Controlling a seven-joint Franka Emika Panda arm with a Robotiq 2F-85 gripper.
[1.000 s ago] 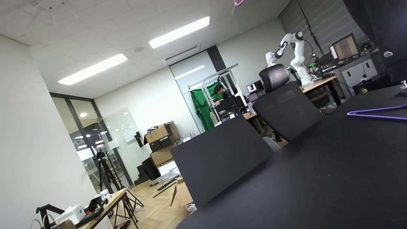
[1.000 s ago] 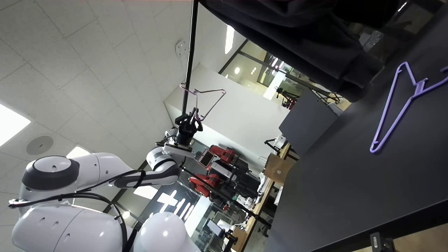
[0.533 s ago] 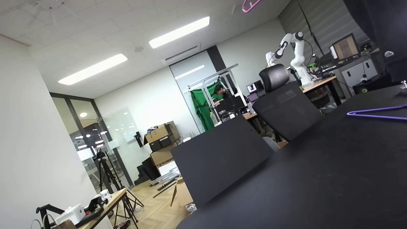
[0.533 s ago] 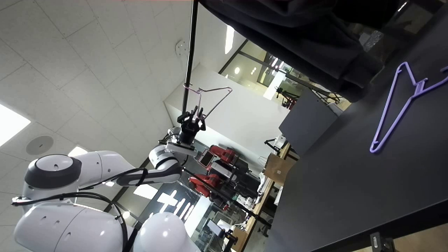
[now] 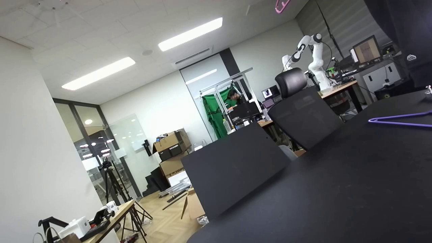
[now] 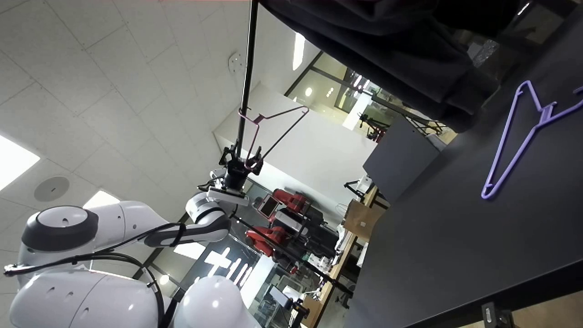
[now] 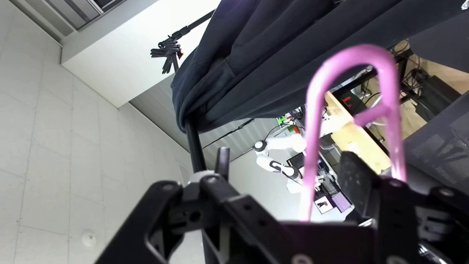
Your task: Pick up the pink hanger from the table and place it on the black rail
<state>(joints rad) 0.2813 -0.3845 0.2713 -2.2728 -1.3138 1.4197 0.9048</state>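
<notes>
Matte black worktop stretches across the foreground in both exterior views, a violet hanger lying on it toward three o'clock. Well off that surface, the gripper has its fingers spread wide and seems to grasp nothing. Between them rises the pink hanger; in an exterior view its hook, toward eleven o'clock, crosses the black rail. I judge the placing to be at its release, the rail probably bearing the weight, though whether the hook is fully seated I cannot tell. Next calls for a slow, straight withdrawal: in the wrist view one finger overlaps the hanger's end loop, so a sideways sweep could snag it and unhook it. Beyond, toward twelve o'clock there, a dark garment drapes over the rail. Farther back in an exterior view, a flapped carton near six o'clock hides its inside; behind it, toward eight o'clock, stacked cartons show small dark items at the top, the remaining contents unseen.
</notes>
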